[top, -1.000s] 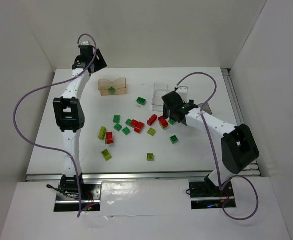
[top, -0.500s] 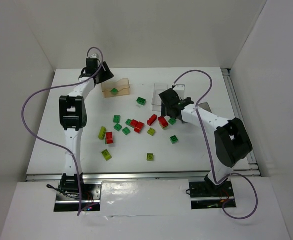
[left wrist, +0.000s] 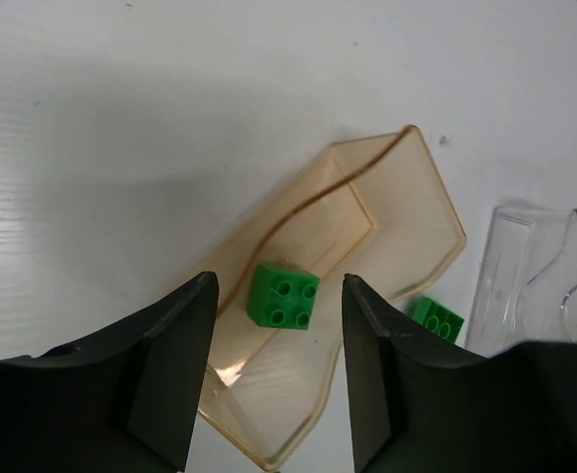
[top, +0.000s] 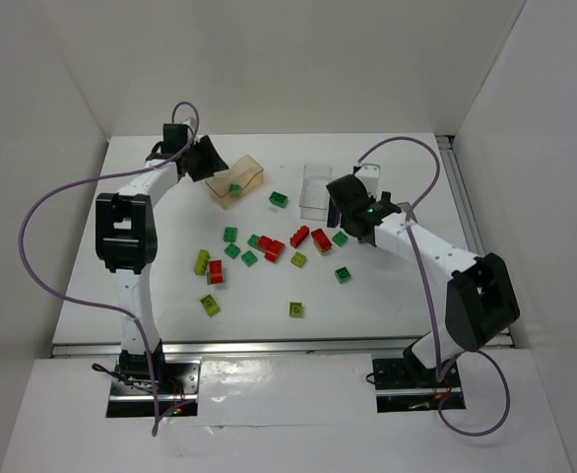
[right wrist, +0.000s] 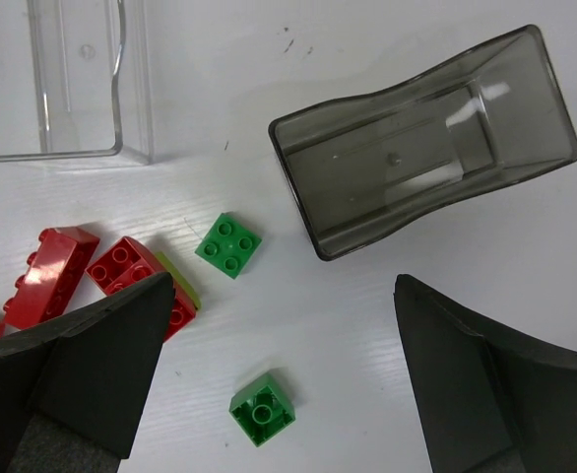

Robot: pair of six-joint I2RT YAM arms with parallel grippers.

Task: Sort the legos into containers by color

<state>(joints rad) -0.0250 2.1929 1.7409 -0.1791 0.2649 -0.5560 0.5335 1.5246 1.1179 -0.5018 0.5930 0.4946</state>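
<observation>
My left gripper point(top: 210, 161) reaches to the far left part of the table point(top: 121, 286). My left fingers point(left wrist: 170, 365) stand part-way apart above the far left side of the tan tray point(left wrist: 421, 212), and I cannot tell whether they press on its walls. The tray lies askew to the table edge. One green brick point(left wrist: 284, 296) sits studs up on its floor, between my fingertips in the wrist view. Just past the tray's right wall a second green brick point(left wrist: 436, 320) lies on the table, and beside that is the clear tray point(left wrist: 525, 266). Loose across the middle of the table are yellow-green pieces point(top: 202, 262) toward the left and the near edge, dark green ones point(top: 229, 235) among them, and a cluster of red bricks point(top: 269, 246) toward the centre right. My right gripper point(right wrist: 284, 296) hovers over the right end of that scatter, my right fingers point(right wrist: 101, 365) spread wide with nothing held between them. Below it a bright green brick point(right wrist: 228, 245) lies just beside the red bricks, and a darker green brick point(right wrist: 262, 408) lies lower in the wrist view. To the right is the smoky grey tray point(right wrist: 416, 148), set at a slant and apart from the bricks.
</observation>
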